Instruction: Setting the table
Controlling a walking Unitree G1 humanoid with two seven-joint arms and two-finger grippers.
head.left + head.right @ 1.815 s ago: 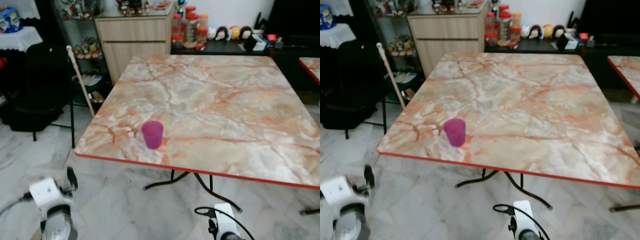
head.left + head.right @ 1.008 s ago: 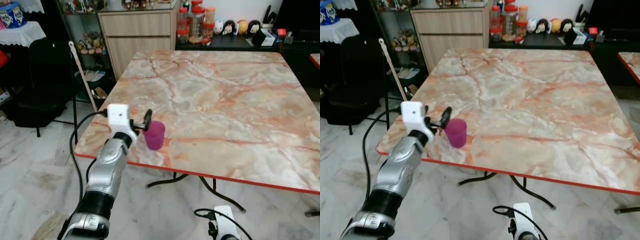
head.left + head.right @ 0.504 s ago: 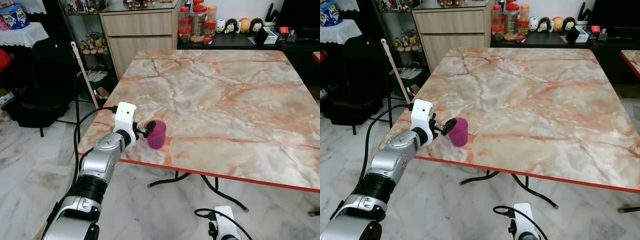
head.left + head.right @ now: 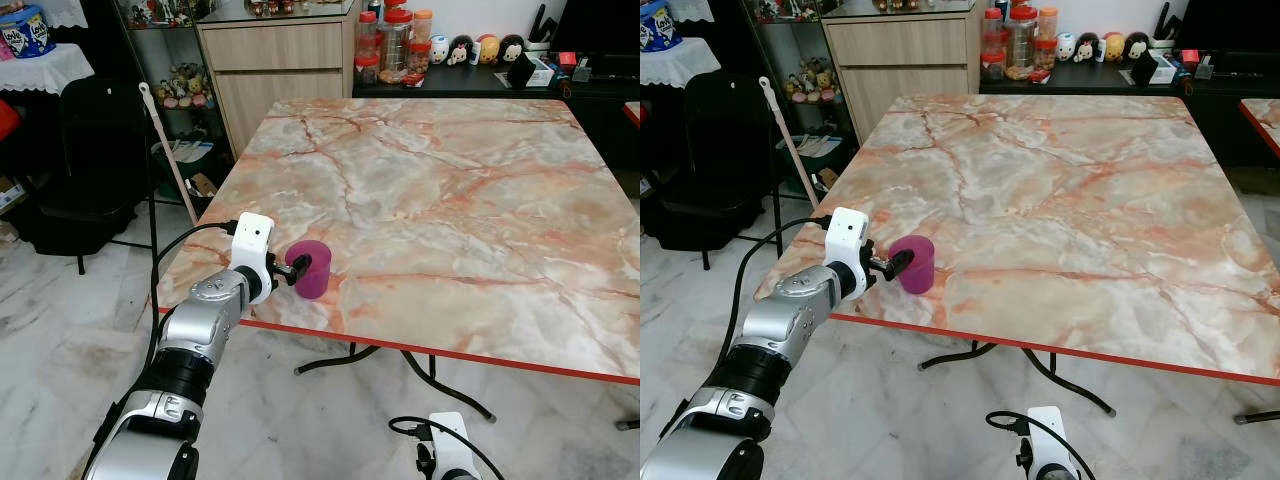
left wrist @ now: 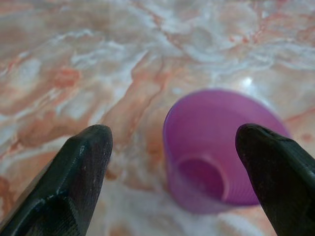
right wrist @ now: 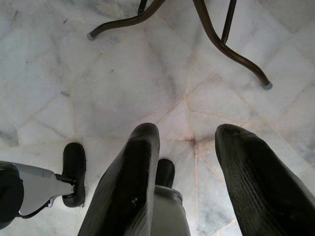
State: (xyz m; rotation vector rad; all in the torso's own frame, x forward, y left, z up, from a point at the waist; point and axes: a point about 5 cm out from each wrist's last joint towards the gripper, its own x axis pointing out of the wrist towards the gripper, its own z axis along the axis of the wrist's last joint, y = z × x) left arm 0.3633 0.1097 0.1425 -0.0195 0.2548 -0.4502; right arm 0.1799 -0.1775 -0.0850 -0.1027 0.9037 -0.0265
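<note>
A purple plastic cup (image 4: 314,268) stands upright and empty near the front left corner of the marble table (image 4: 450,190), which has a red rim. My left gripper (image 4: 297,268) reaches in from the cup's left side at cup height and is open. In the left wrist view the cup (image 5: 221,147) sits just ahead, between the two black fingertips (image 5: 81,167), closer to the far one, and neither finger touches it. My right gripper (image 6: 189,132) hangs idle below the table edge, open, pointing at the floor.
A black chair (image 4: 95,150) and a leaning broomstick (image 4: 170,160) stand left of the table. Beyond its far edge are a wooden cabinet (image 4: 280,70) and jars (image 4: 395,40). Curved metal table legs (image 6: 221,44) cross the marble floor. A second table's corner (image 4: 632,112) shows at the right.
My left arm reached out from beside my body to the table and brought its open gripper up to the cup's left side. The cup has stayed in place.
</note>
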